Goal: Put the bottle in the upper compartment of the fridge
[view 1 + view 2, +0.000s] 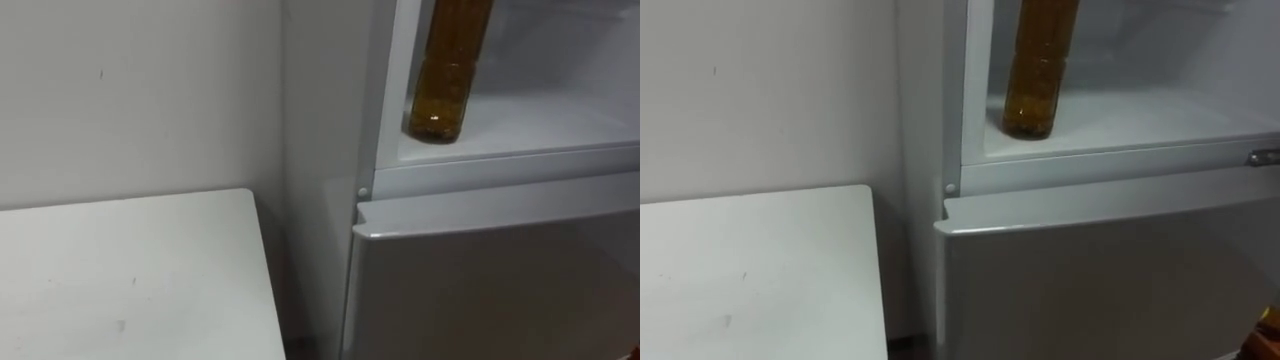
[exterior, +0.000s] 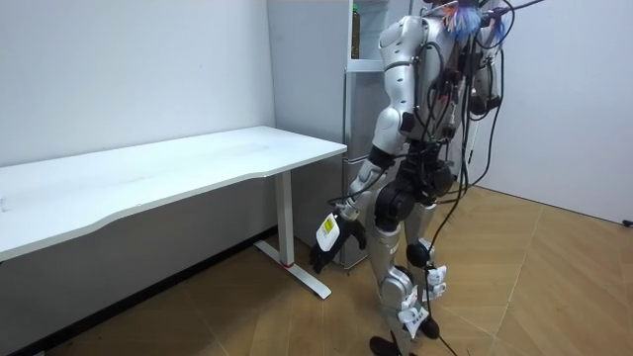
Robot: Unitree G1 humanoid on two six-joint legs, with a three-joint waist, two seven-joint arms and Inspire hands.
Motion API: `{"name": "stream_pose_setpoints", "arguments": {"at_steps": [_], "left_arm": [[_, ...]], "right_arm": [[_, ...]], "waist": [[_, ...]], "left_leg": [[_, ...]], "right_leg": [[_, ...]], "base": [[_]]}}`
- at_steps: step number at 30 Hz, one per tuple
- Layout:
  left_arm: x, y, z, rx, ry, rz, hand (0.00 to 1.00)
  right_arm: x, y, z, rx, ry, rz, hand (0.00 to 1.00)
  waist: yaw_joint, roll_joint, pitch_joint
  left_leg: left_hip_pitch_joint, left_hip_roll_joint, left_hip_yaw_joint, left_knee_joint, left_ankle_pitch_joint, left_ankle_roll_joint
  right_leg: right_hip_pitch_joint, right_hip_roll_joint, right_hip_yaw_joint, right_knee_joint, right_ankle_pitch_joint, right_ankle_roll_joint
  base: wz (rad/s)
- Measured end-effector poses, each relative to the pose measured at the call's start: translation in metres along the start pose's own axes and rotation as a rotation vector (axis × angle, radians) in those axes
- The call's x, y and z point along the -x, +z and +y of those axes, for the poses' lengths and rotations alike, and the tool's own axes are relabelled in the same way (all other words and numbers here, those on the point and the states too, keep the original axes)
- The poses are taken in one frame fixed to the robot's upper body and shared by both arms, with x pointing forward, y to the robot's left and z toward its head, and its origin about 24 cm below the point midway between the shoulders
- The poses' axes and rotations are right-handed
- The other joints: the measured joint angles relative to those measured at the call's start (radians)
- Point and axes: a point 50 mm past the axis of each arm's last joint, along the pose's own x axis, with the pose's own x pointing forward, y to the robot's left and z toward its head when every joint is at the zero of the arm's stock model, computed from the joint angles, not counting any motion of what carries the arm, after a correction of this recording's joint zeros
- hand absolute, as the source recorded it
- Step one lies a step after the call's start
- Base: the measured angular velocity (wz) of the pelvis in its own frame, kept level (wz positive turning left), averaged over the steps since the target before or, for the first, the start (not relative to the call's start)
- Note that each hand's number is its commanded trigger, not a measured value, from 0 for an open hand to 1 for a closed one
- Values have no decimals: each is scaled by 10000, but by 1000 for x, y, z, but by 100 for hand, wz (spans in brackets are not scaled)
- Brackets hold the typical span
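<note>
An amber bottle stands upright at the front left of the white shelf inside the open upper fridge compartment; its top is cut off by the view's edge. Nothing touches it. The same bottle appears in the right eye view. In the room view I stand close in front of the fridge, and my left hand hangs low beside my leg with relaxed fingers, holding nothing.
The lower fridge door is closed just below the shelf. A white desk stands to my left against the wall, its corner close to the fridge side. Wooden floor lies open behind me.
</note>
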Motion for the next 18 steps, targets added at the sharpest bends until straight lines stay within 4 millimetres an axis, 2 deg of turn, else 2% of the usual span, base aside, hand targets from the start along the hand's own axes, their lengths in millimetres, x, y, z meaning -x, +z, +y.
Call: {"name": "stream_pose_setpoints", "arguments": {"at_steps": [6, 12, 13, 18], "left_arm": [[1, -4, -6, -263, -240, 127, 0], [0, -1, -6, -200, -265, 84, 0], [0, 0, -6, -216, -270, 52, 0], [-1, 2, -7, -313, -327, -19, 0]], "right_arm": [[10, -3, 13, -122, 1173, 245, 0], [18, -3, 23, -271, 2191, 369, 0], [18, -2, 24, -292, 2365, 337, 0], [22, -2, 30, -100, 3002, 104, 0]], "waist": [[82, 75, -51], [345, 238, -77], [462, 269, -75], [596, 314, -53]], "left_leg": [[42, 6, -17, 29, 0, 0], [36, 23, -48, 55, 0, 0], [37, 18, -60, 52, 0, 0], [40, 17, -153, 52, 0, -1]], "right_leg": [[103, 4, -6, -45, 8, 2], [169, 24, -13, -206, 26, 3], [176, 21, -22, -206, 25, 4], [248, 17, -86, -210, 30, 4]], "base": [[0], [2], [0], [6]]}}
